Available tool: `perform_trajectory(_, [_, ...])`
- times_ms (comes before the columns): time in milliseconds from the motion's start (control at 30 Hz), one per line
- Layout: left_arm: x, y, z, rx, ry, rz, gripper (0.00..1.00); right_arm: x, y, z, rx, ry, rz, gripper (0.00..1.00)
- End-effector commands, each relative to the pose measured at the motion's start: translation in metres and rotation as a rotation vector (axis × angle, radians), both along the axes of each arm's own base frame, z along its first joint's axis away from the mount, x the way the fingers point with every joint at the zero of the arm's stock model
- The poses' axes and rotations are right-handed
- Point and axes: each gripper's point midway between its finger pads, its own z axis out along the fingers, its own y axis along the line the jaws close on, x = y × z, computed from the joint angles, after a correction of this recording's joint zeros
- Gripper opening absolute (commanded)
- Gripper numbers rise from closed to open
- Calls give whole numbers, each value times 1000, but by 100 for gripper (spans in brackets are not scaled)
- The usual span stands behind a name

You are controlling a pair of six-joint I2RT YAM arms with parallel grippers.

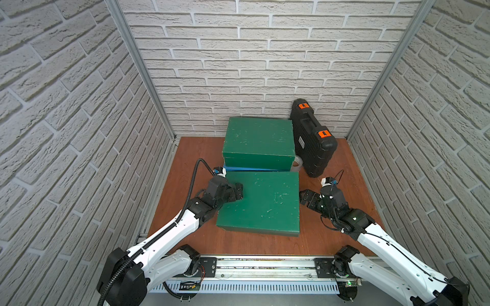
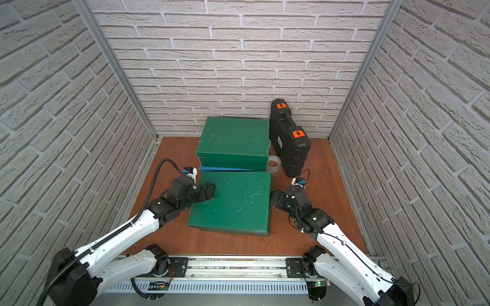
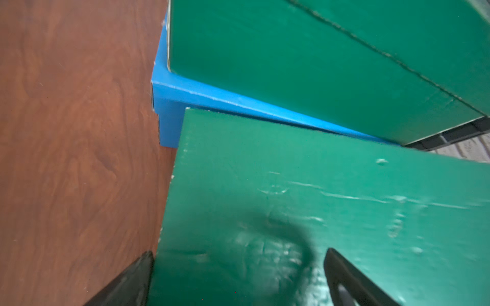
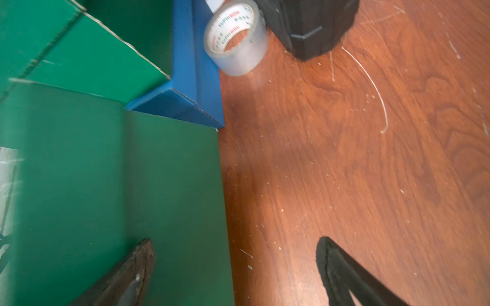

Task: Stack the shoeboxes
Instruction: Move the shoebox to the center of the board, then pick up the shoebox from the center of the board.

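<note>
Two scuffed dark-green shoeboxes [image 1: 261, 201], one bright-blue shoebox [image 1: 246, 168].

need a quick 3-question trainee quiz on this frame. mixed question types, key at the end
1. True or false: the far green shoebox sits on top of the blue shoebox.
2. What lies on the table between the blue shoebox and the black case? A) tape roll B) scissors C) mug
3. Fill in: the left gripper and right gripper sit at opposite sides of the near green shoebox, both with jaws ____.

Key: 1 true; 2 A; 3 open.
</note>
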Motion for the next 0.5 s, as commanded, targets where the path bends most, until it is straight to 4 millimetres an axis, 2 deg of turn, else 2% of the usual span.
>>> perform_trajectory(0, [2,-4,-3,-102,9,-58,98,-5,-13,8,-4,-31,-53,97])
perform_trajectory(133, [7,2,-2,-151,17,-69,98,-20,-30,15,-40,-43,-93,99])
perform_trajectory(233, [4,5,-8,-150,39,-57,98,-26,-35,20,-53,-33,-94,100])
perform_trajectory(400, [-3,14,-10,-186,14,-23,98,-26,0,42,28,-38,86,100])
perform_trajectory(467, [-6,20,-14,-210,10,-3,98,-26,15,41,76,-25,142,99])
